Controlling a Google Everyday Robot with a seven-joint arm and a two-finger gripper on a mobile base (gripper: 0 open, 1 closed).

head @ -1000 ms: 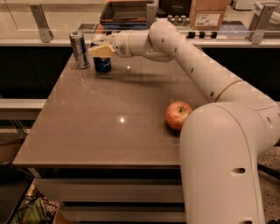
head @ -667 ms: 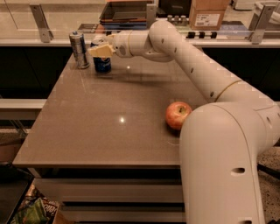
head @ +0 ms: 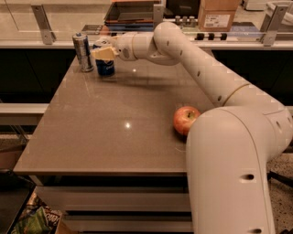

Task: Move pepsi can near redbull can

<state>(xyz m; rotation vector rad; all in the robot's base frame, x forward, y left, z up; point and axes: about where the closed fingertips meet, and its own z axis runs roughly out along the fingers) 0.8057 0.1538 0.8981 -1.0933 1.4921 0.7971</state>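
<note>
The pepsi can, short and dark blue, stands on the brown table at its far left corner. The redbull can, slim and silver-blue, stands upright just left of it, a small gap apart. My gripper reaches in from the right and is opening around the upper part of the pepsi can, with a beige finger across its front. The can's base rests on the table.
A red apple lies on the table's right side, next to my arm's base. Behind the table runs a counter with a dark tray, a cardboard box and metal rail posts.
</note>
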